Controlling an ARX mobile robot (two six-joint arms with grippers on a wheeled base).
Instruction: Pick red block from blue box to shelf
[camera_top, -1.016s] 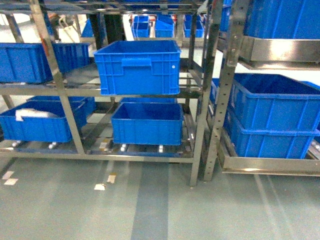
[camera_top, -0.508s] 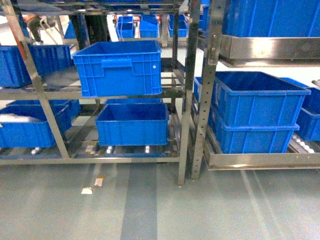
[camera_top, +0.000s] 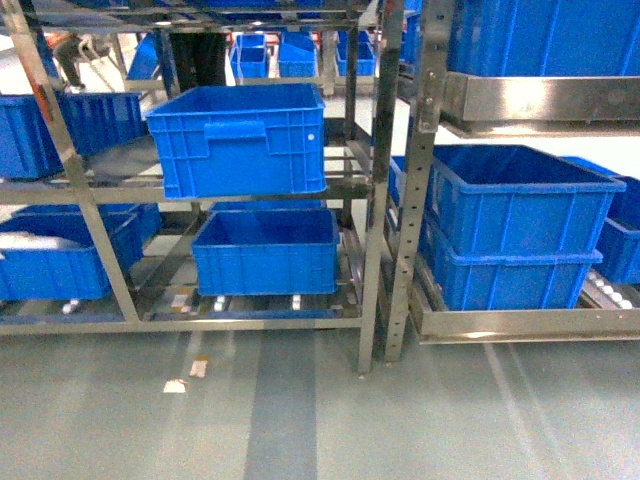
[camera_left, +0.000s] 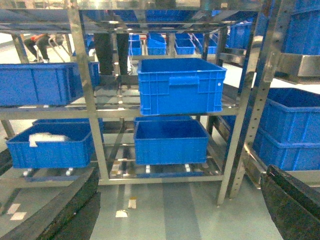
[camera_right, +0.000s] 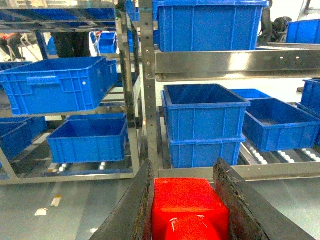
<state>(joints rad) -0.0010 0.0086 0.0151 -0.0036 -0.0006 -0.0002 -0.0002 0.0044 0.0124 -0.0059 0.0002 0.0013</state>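
Observation:
The red block (camera_right: 189, 207) fills the bottom of the right wrist view, with my right gripper (camera_right: 184, 171) shut on it, one dark finger against each side. It hangs above the grey floor, in front of the steel shelf (camera_right: 147, 100). My left gripper (camera_left: 181, 200) is open; its fingers (camera_left: 55, 207) sit wide apart at the lower corners of the left wrist view with only floor between them. The shelf (camera_top: 375, 200) stands across the head view, where neither gripper shows. The same shelf (camera_left: 85, 100) faces the left wrist camera. Blue boxes are in view.
Bright blue ribbed crates sit on the tiers: one on the middle tier (camera_top: 238, 140), one below it (camera_top: 265, 250), two stacked at right (camera_top: 510, 225). Paper scraps (camera_top: 176, 385) lie on the grey floor. People (camera_left: 42, 45) stand far behind the racks.
In the head view the racks and crates slid left between one second and half a second ago, bringing the right rack into fuller view. Since then the view has barely shifted.

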